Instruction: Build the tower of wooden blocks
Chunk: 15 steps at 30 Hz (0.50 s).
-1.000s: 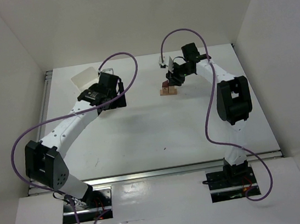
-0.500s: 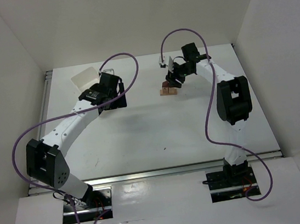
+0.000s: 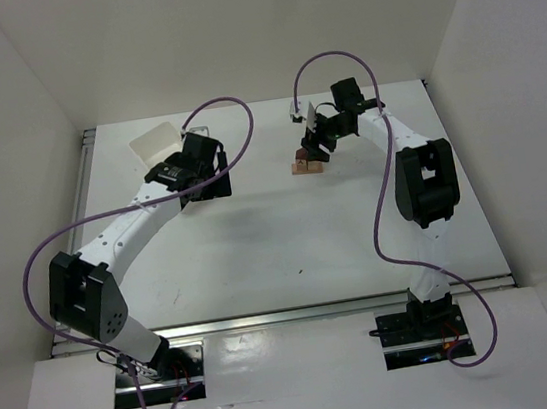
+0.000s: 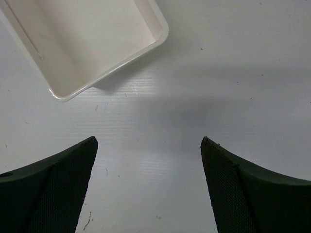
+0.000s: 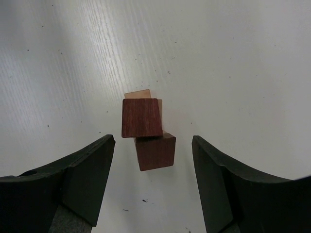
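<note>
Wood block tower (image 3: 302,163) stands on the table (image 3: 287,233), at about 1 o'clock from the table's centre in the top view. There it shows tan at the base and dark maroon above.

Right wrist view: two maroon wood blocks (image 5: 142,118), the second touching the first at its 5 o'clock. A tan piece (image 5: 138,93) peeks out at 12 o'clock. Cannot tell which block rests on which.

Right gripper (image 5: 152,141): jaws wide apart, holding nothing. One finger stands at 9 o'clock and one at 3 o'clock of the blocks, with a gap on both sides.

Left gripper (image 4: 148,143): spread wide, nothing between the fingers, bare table beneath. White tray (image 4: 164,30) lies at 11 o'clock in its wrist view, near the table's far-left corner and well apart from the tower.
</note>
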### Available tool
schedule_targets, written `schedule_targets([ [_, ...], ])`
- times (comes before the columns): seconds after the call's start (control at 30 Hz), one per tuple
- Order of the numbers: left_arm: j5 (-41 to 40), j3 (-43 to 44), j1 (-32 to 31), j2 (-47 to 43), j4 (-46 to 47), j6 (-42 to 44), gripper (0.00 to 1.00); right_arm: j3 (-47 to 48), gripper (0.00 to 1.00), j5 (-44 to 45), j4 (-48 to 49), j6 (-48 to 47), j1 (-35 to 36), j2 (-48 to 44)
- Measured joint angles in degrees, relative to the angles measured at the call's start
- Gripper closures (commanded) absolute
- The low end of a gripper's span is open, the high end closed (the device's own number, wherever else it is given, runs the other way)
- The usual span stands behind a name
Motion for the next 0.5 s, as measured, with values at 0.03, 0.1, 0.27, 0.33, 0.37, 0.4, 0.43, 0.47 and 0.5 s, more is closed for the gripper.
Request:
schedule_targets([
  [0.03,0.0,0.0,0.0,0.2,0.0,0.0,0.08,0.0,0.27,-0.2,0.0,0.0,0.0,0.0],
  [0.1,0.0,0.0,0.0,0.7,0.0,0.0,0.08,0.0,0.27,-0.6,0.0,0.0,0.0,0.0],
  [0.27,0.0,0.0,0.0,1.2,0.0,0.1,0.09,0.4,0.29,-1.4,0.2,0.4,0.0,0.1],
  [0.33,0.0,0.0,0.0,1.2,0.0,0.1,0.09,0.6,0.31,-1.4,0.5,0.6,0.2,0.1],
  [0.37,0.0,0.0,0.0,1.2,0.0,0.2,0.09,0.7,0.33,-1.3,0.7,0.7,0.3,0.1],
  [0.4,0.0,0.0,0.0,1.2,0.0,0.2,0.09,0.7,0.33,-1.2,0.8,0.7,0.4,0.1],
  [0.43,0.0,0.0,0.0,1.2,-0.1,0.2,0.09,0.7,0.33,-1.2,1.0,0.8,0.6,0.2],
  [0.47,0.0,0.0,0.0,1.2,-0.1,0.2,0.09,0.7,0.34,-1.1,1.2,0.8,0.8,0.4],
  [0.5,0.0,0.0,0.0,1.2,-0.1,0.2,0.09,0.7,0.34,-1.0,1.4,0.8,0.9,0.6],
])
